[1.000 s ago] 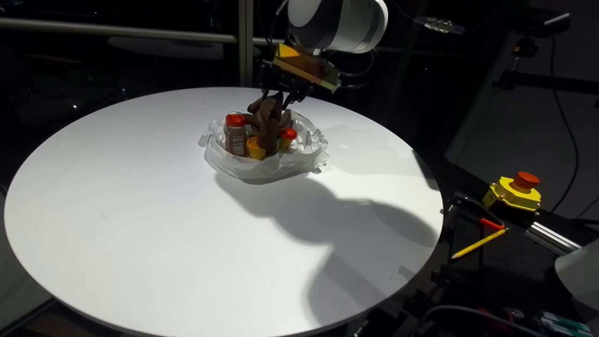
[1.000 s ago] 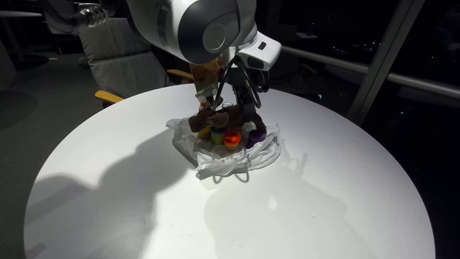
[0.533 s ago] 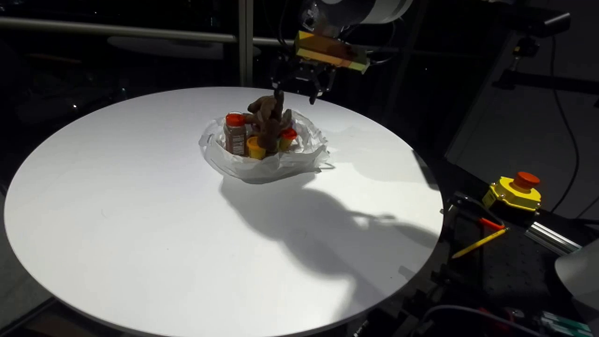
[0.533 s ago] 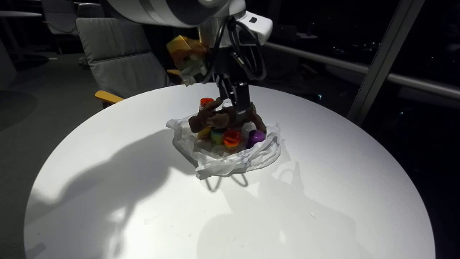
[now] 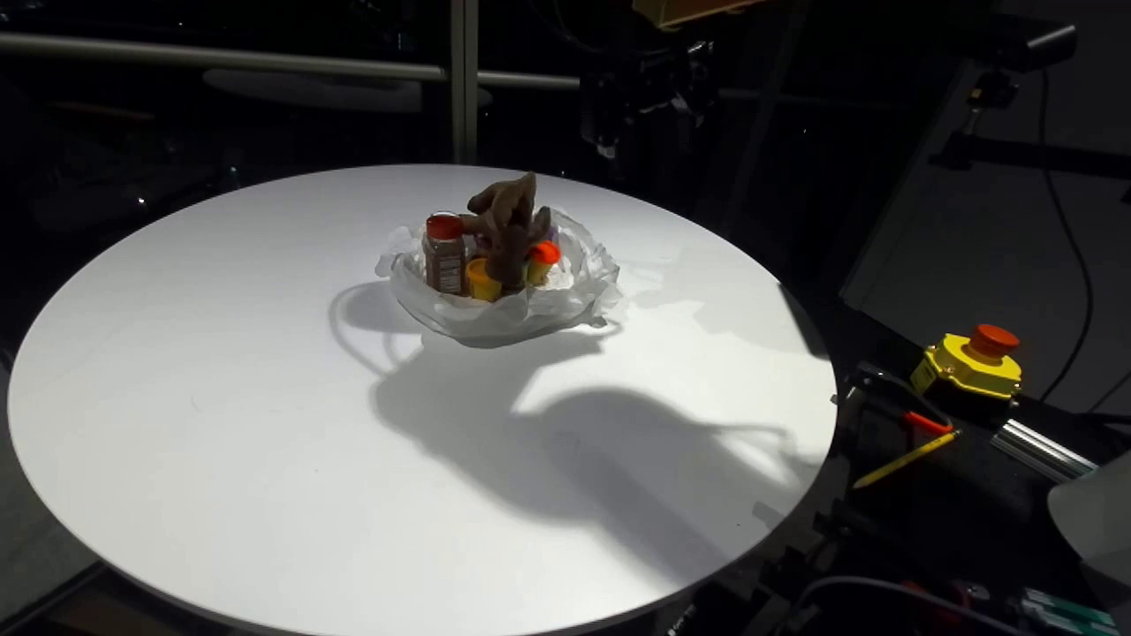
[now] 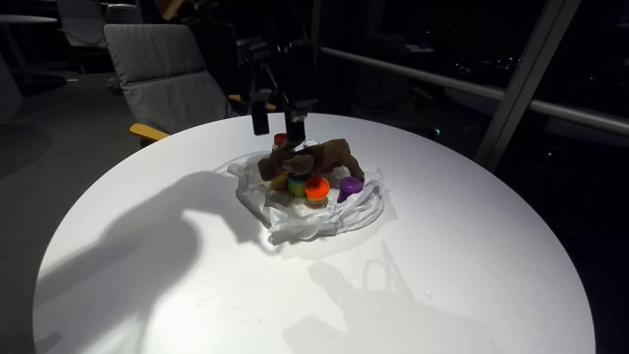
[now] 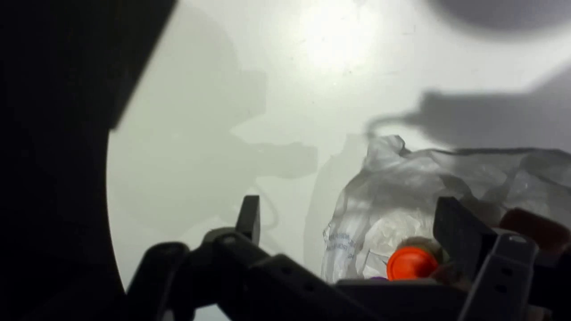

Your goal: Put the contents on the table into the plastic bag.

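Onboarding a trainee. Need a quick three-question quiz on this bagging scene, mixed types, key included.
1. True or false: in the wrist view, the gripper stands open.
2. In an exterior view, what shows between the yellow-lidded tub and the orange-lidded tub?
3. Relative to the plastic bag, the red-lidded jar is: a) beneath it; b) outside it; c) inside it.

Key: 1 true; 2 the brown toy; 3 c.

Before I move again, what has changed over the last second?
The pincer has risen away from the brown plush toy, its jaws now wider apart, so it seems to have let go. The brown plush toy, red-lidded jar and orange-lidded tub stay in the plastic bag as they were.
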Robot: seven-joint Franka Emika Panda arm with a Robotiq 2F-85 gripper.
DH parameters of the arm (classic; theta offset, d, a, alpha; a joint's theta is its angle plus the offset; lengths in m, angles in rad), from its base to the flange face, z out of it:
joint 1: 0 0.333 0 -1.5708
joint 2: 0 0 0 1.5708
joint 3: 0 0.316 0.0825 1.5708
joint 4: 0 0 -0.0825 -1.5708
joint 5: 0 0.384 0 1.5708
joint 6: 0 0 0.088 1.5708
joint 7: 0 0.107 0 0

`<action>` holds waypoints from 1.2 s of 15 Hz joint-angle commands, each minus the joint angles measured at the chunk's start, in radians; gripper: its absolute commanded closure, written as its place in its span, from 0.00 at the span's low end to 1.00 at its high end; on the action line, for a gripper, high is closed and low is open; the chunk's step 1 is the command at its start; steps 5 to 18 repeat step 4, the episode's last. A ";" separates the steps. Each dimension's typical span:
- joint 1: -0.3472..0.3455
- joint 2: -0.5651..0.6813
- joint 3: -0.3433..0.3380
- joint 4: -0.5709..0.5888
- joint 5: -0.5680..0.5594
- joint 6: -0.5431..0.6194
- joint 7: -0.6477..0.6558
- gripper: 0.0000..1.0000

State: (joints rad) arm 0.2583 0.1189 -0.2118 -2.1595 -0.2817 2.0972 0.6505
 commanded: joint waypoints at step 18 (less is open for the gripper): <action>-0.087 -0.095 0.143 0.013 -0.035 -0.147 -0.027 0.00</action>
